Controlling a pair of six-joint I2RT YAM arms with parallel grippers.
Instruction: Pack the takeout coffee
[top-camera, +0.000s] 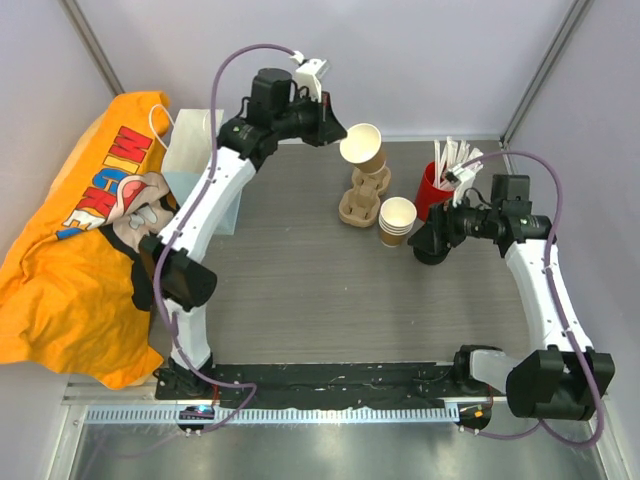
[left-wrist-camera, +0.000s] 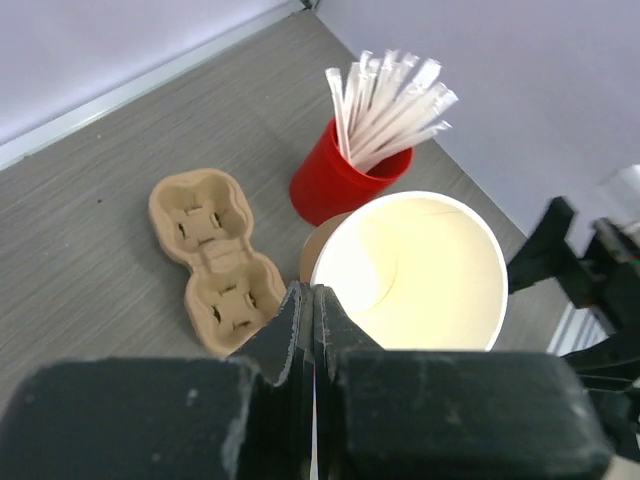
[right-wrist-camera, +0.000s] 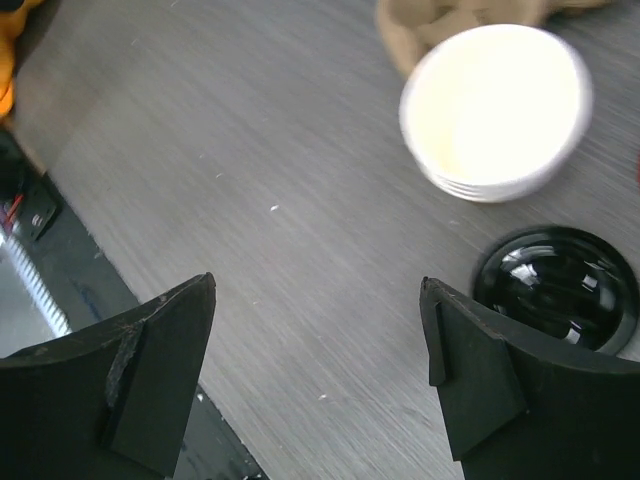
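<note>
The takeout coffee is a single brown paper cup (top-camera: 362, 147), white inside (left-wrist-camera: 415, 270) and with no lid on it. My left gripper (top-camera: 338, 135) is shut on its rim, fingers pinched together (left-wrist-camera: 312, 290). It holds the cup tilted in the air above the back of a tan pulp two-cup carrier (top-camera: 362, 195) (left-wrist-camera: 215, 260). My right gripper (top-camera: 428, 240) (right-wrist-camera: 318, 283) stands open and empty well above the table. A black plastic lid (right-wrist-camera: 555, 285) lies beside its right finger.
A stack of lidless brown cups (top-camera: 397, 220) (right-wrist-camera: 495, 105) stands next to the carrier. A red cup of wrapped straws (top-camera: 432, 190) (left-wrist-camera: 335, 180) sits behind it. A white paper bag (top-camera: 195, 150) and an orange cloth (top-camera: 70, 260) lie at the left.
</note>
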